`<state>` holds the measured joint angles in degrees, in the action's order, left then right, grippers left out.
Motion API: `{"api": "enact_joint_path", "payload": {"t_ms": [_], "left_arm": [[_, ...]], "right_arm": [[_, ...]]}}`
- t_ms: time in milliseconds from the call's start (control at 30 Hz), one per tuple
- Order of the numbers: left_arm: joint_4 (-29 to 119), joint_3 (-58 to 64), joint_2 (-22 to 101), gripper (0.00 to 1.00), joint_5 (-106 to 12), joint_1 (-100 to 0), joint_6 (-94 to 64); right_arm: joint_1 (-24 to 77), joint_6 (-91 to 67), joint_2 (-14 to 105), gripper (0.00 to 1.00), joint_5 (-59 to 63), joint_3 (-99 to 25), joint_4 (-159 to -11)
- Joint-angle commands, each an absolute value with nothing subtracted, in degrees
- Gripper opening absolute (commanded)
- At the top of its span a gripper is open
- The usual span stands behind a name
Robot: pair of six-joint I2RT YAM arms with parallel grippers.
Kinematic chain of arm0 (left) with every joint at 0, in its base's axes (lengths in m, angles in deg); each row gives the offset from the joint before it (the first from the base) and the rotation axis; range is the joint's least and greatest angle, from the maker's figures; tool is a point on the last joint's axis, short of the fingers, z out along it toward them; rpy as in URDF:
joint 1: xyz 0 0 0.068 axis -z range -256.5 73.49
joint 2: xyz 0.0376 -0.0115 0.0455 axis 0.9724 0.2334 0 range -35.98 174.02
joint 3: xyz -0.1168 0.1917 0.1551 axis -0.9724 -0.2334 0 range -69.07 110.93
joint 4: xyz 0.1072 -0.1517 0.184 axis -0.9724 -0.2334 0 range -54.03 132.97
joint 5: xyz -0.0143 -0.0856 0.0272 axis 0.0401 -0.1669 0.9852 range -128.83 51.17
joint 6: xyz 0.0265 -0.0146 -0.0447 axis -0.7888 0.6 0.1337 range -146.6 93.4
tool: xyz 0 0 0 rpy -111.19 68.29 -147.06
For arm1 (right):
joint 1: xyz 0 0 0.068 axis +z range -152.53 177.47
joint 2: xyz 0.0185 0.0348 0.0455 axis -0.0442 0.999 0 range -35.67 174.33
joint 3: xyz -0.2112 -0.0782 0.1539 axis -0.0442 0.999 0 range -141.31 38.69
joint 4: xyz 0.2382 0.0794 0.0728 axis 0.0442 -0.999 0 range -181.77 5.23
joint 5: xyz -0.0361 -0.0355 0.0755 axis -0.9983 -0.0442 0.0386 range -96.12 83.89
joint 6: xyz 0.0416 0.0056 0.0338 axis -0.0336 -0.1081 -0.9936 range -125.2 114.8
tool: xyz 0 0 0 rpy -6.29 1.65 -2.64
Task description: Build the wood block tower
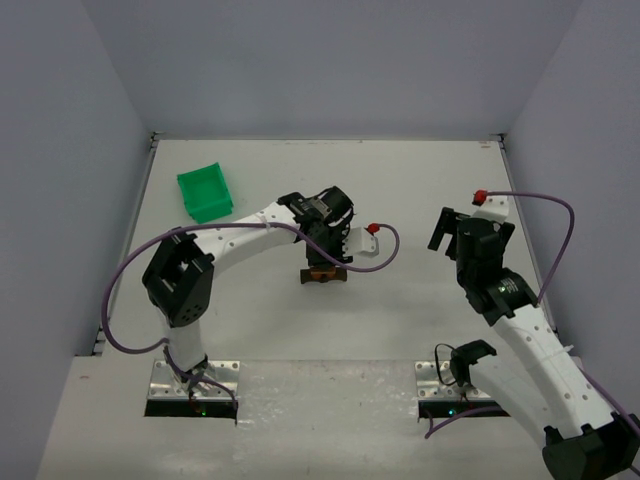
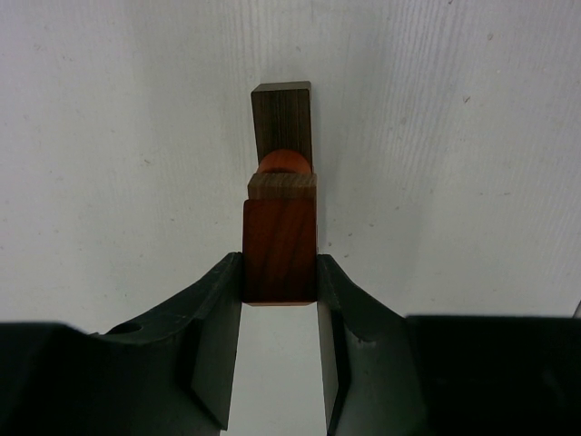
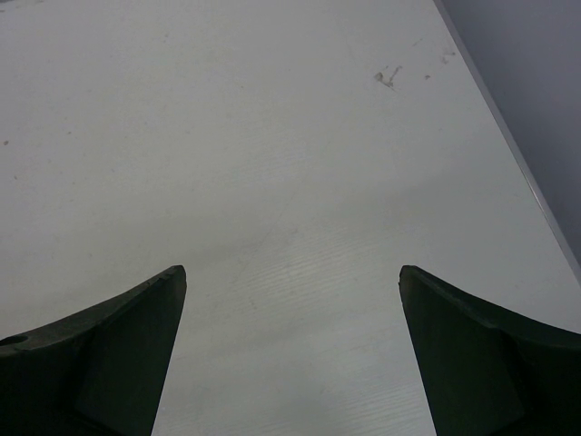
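Left wrist view shows our left claw (image 2: 280,272) closed narrowly on a reddish-brown block (image 2: 280,250). Its dark fingers (image 2: 218,341) press one against each side face of the block. Just beyond the block, and in line with it, we see a pale wooden piece (image 2: 282,186) that seems to touch the block's far edge. Past that piece sits an orange rounded piece (image 2: 281,163), half hidden by it. Farthest from the block is a dark brown plank (image 2: 282,113). The white bench (image 2: 109,136) lies beneath them all. The block is held clear above the bench.

From the top external view, the block and its neighbours form one small brown cluster under the claw tips, near the middle of the bench. The separate pieces are too small there to tell apart. A green bin (image 1: 205,192) stands well apart from the block, to its far left.

Our right claw (image 3: 292,282) is spread wide with only bare bench between its fingers. It hangs well to the right of the block, near the bench's right edge.
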<state>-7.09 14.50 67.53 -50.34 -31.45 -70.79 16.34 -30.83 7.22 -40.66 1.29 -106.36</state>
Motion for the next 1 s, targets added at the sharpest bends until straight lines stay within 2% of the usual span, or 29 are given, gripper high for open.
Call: {"api": "enact_joint_path", "payload": {"t_ms": [0, 967], "left_arm": [[-7.3, 16.6, 68.5, 0.00, -51.3, -30.8, -72.5], [-7.4, 18.1, 69.4, 0.06, -50.6, -30.4, -72.2]], "right_arm": [[16.3, -31.1, 6.3, 0.99, -42.6, 1.2, -105.2], [16.2, -30.9, 6.1, 0.99, -42.4, 1.3, -105.2]]}}
